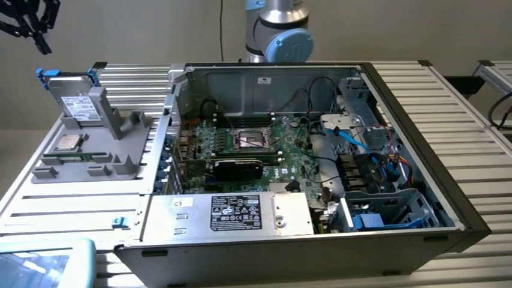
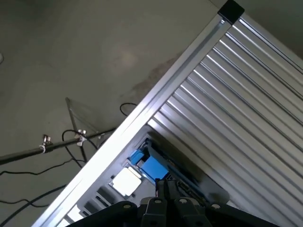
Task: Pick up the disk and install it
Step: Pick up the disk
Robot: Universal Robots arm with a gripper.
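One black robot gripper [image 1: 32, 24] hangs in the air, closed. Below it and well apart, the silver-grey rectangular disk [image 1: 76, 99] in its bright blue plastic carrier stands upright in a grey plastic holder [image 1: 120, 141] on the ribbed aluminium table [image 1: 72, 204], untouched.

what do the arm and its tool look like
The arm is a silver tube with a grey joint housing and a round light-blue cap. The tool is black, built of angular linked parts.
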